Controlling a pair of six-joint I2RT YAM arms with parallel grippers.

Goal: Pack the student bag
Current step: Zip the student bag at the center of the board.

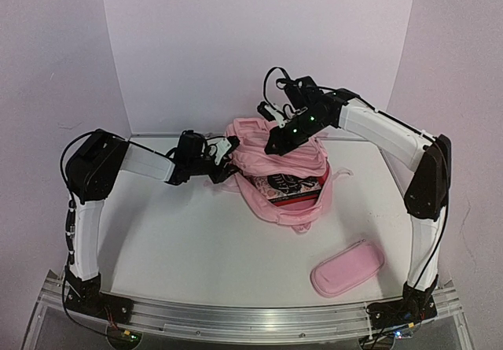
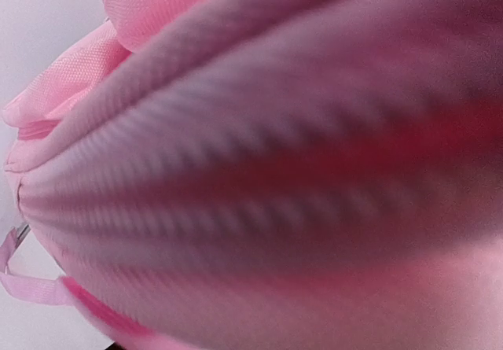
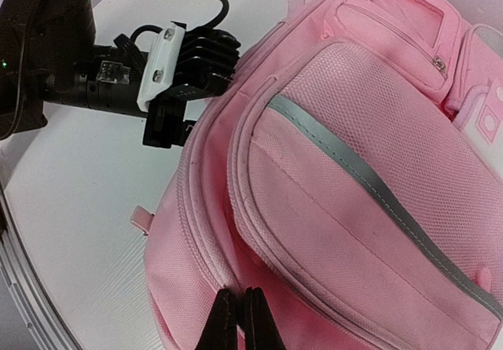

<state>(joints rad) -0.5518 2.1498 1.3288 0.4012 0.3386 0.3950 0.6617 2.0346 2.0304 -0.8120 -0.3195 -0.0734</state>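
Top external: one student bag (image 1: 255, 194), right pincer (image 3: 240, 324) clamped thereon; left pincer (image 3: 171, 126) unclear; one case (image 1: 346, 268).

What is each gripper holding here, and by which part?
Right gripper is shut at a side seam of the large pink fabric backpack, perhaps pinching it. Left gripper sits against the backpack's edge with its fingertips hidden, so its hold cannot be told.

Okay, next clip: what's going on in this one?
Both arms are at the pink student bag in the middle of the table. The left gripper is pressed against its side; whether it grips is unclear. The right gripper sits over the front, fingers together. A patterned book shows in the open compartment; the pink pencil case lies outside on the table, not yet packed.
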